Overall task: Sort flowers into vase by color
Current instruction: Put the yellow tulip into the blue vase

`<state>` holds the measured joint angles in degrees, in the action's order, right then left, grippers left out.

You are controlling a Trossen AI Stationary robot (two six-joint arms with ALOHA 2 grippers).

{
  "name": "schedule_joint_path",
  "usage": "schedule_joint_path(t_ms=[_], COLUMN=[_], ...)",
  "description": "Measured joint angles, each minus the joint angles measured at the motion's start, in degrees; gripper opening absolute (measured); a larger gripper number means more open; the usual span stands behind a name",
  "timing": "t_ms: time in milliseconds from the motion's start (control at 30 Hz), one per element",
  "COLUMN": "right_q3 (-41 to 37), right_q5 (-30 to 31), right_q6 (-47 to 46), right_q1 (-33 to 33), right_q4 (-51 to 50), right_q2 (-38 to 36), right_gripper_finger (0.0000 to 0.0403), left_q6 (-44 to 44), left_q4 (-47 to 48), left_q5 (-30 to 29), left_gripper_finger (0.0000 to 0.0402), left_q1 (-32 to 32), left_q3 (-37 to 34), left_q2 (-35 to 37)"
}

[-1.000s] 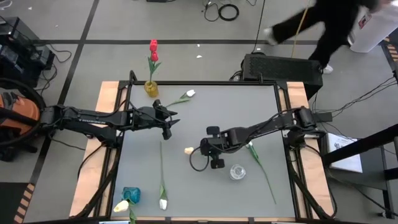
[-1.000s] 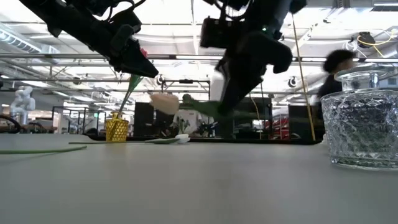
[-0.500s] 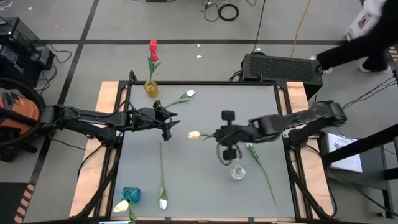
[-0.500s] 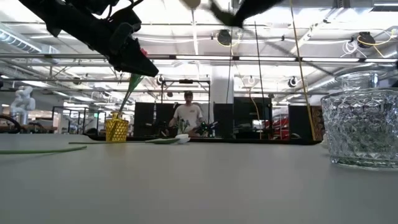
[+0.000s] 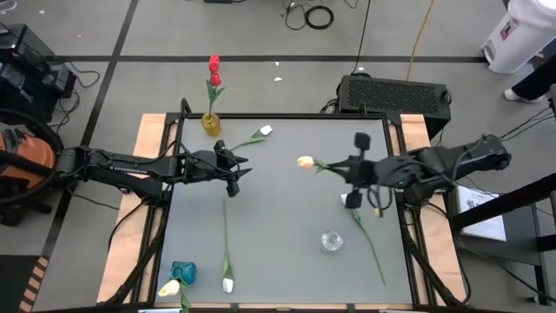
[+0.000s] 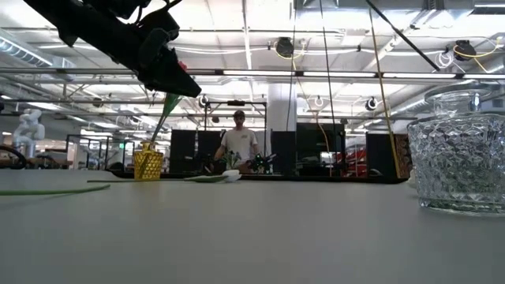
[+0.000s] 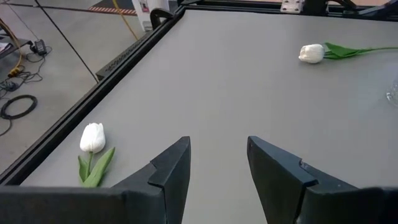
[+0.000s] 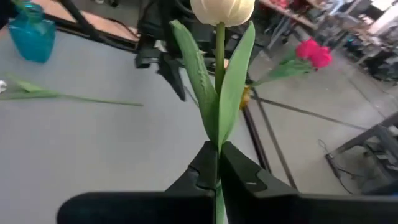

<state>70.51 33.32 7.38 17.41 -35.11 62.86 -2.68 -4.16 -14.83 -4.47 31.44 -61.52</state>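
Cream tulip (image 8: 221, 9) pinched by its stem in the right gripper (image 8: 217, 163), fingers fully closed on it, bud held out ahead of the jaws and well above the table (image 5: 287, 252); this looks like the carry step. Clear glass vase (image 5: 331, 240) stands near and below the gripper, blue vase (image 5: 182, 272) well apart from it, as is the gold vase (image 5: 210, 123) holding red tulips (image 5: 214, 63). Next, swing stem-end down over the matching vase; left gripper (image 7: 214, 165) waits, fingers apart, empty.

Grey table (image 5: 278, 217) carries loose tulips (image 5: 228, 261), seemingly three vases (image 5: 331, 240).
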Motion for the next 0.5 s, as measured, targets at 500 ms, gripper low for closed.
schedule_joint_path(t_ms=[500], right_q3=[-38.5], right_q5=[-0.8], right_q6=[3.3], right_q1=[-0.1], right_q4=[34.3], right_q2=[-28.6], right_gripper_finger=[0.0000], left_q6=[0.6], left_q4=[-1.8], left_q5=[-0.2], left_gripper_finger=[0.0167], left_q1=[0.0], left_q3=[0.0], left_q2=[0.0])
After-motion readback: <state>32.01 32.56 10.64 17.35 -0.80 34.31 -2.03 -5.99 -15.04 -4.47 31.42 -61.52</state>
